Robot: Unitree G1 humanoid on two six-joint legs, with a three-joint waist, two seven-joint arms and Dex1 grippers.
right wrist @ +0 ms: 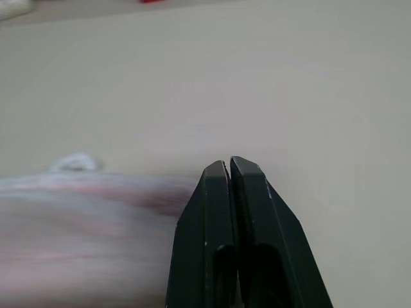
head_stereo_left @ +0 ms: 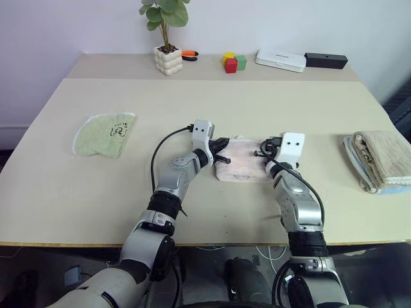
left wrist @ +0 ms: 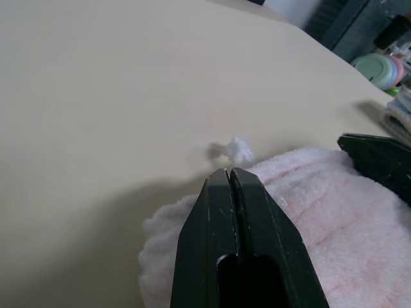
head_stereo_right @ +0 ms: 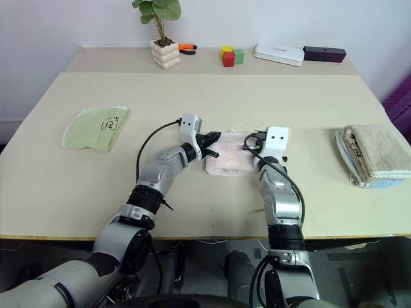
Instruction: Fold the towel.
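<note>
The pale pink towel (head_stereo_left: 243, 168) lies folded into a small, roughly rectangular pad near the middle of the beige table (head_stereo_left: 212, 115), closer to the near edge than to the far one. A small white tag (left wrist: 240, 151) sticks out from its far edge and rests on the tabletop.

The left gripper (head_stereo_left: 223, 151) sits at the towel's left edge, low over the terry surface, with both black fingers (left wrist: 218, 212) pressed together and nothing held between them. The right gripper (right wrist: 229, 163) is at the towel's right side, just above the tabletop beside the cloth; its fingers are also pressed fully together and hold nothing.

Bare tabletop surrounds the towel on all sides. To the left, well apart, lies a small light-green cloth (head_stereo_left: 104, 134) with a dark printed mark. Near the right edge of the table lies a folded beige towel (head_stereo_left: 384, 156) stacked on a pale blue cloth (head_stereo_left: 390, 187).

A second, narrower tabletop strip runs along the back wall. From left to right it carries a white bubble-shaped pot (head_stereo_left: 168, 60) holding a green leafy plant (head_stereo_left: 166, 14), an orange-handled tool (head_stereo_left: 189, 55) just beside the pot, a cluster of yellow, red and green blocks (head_stereo_left: 234, 61), a flat white box (head_stereo_left: 280, 60), and a black bar-shaped object (head_stereo_left: 325, 60).
</note>
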